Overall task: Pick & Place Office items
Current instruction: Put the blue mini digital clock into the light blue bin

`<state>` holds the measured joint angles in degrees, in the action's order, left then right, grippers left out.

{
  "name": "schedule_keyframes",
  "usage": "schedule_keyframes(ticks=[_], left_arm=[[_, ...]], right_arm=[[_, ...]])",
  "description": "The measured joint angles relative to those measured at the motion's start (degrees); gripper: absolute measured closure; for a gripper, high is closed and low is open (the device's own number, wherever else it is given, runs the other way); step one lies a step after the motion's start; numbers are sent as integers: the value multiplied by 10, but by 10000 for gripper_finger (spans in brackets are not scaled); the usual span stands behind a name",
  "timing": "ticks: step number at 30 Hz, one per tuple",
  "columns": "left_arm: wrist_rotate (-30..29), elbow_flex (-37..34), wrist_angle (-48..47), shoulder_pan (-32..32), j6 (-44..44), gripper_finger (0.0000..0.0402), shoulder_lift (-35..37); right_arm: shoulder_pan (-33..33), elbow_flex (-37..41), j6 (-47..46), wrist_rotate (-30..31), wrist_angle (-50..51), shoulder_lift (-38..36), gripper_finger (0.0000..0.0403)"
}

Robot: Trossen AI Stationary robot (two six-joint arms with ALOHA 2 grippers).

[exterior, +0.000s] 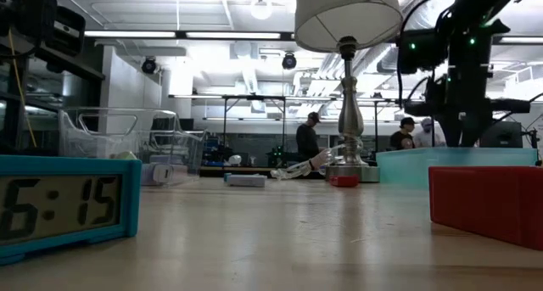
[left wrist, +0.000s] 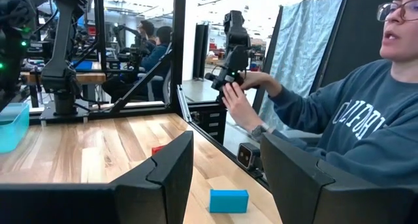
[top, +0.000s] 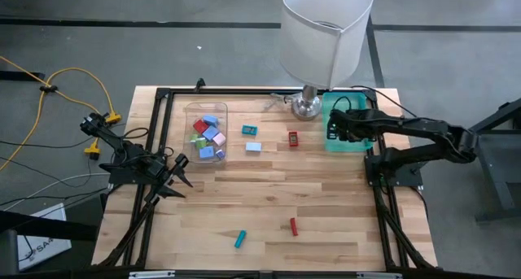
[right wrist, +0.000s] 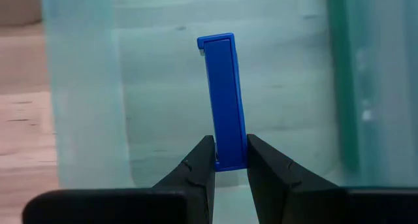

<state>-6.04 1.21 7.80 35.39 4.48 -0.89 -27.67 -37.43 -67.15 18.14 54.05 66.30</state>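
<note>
My right gripper [top: 334,126] hangs over the teal tray [top: 352,139] at the table's far right, shut on a dark blue strip-shaped piece [right wrist: 224,93]. A clear bin [top: 205,132] at the far left holds several small pieces. Loose on the wood lie a teal piece [top: 249,130], a light blue block [top: 253,146], a red piece [top: 293,138], and nearer the front a teal piece [top: 240,239] and a red piece [top: 293,226]. My left gripper [top: 181,175] waits open at the table's left edge, with nothing between its fingers [left wrist: 166,175]. My right gripper pinches one end of the dark blue piece [right wrist: 228,160] between its two fingertips. The fingers come steeply from above and lie in line with the piece. It sticks out beyond them toward the tray's floor; whether its far end touches the floor I cannot tell.
A tall lamp with a white shade [top: 326,31] stands on its metal base [top: 306,106] at the far edge, beside the tray. In the low view a teal clock piece [exterior: 64,206] and a red block [exterior: 488,202] lie close. A person [left wrist: 339,119] sits beyond the table's near side.
</note>
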Motion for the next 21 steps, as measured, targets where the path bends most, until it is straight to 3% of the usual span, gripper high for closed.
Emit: schedule_keyframes(ticks=[9,21], left_arm=[[0,0,0,0,0,229,0],[0,0,0,0,0,229,0]], right_arm=[[-26,44,20,-29,-54,0,341],[-29,47,29,-31,-68,0,308]])
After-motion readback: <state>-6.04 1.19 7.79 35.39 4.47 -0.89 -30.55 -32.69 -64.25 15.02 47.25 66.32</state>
